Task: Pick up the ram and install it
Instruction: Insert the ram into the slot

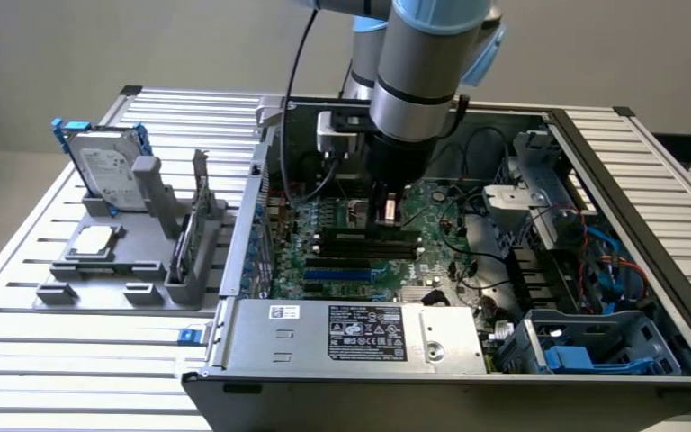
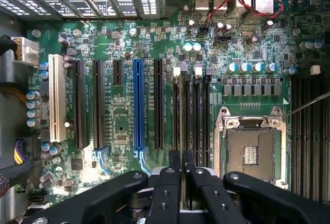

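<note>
**Exterior view:** In the centre of the frame the arm (image 1: 424, 72) reaches into the open case (image 1: 633, 270). The gripper (image 1: 384, 205) hangs low over the black slots (image 1: 363, 241) of the motherboard (image 1: 321, 225). The ram (image 1: 384, 216) sits between its tips, and I cannot tell whether it touches a slot. On the exterior view's left, a grey tray (image 1: 94, 292) holds a hard drive (image 1: 105, 166) and a chip (image 1: 96, 238).

**Wrist view:** The gripper (image 2: 181, 158) has its fingers (image 2: 167, 182) almost together, pinching the ram (image 2: 181, 131). The ram is seen edge-on as a thin dark strip, in line with the black slots (image 2: 203, 115) between the blue slot (image 2: 137, 105) and the socket (image 2: 252, 154).
</note>
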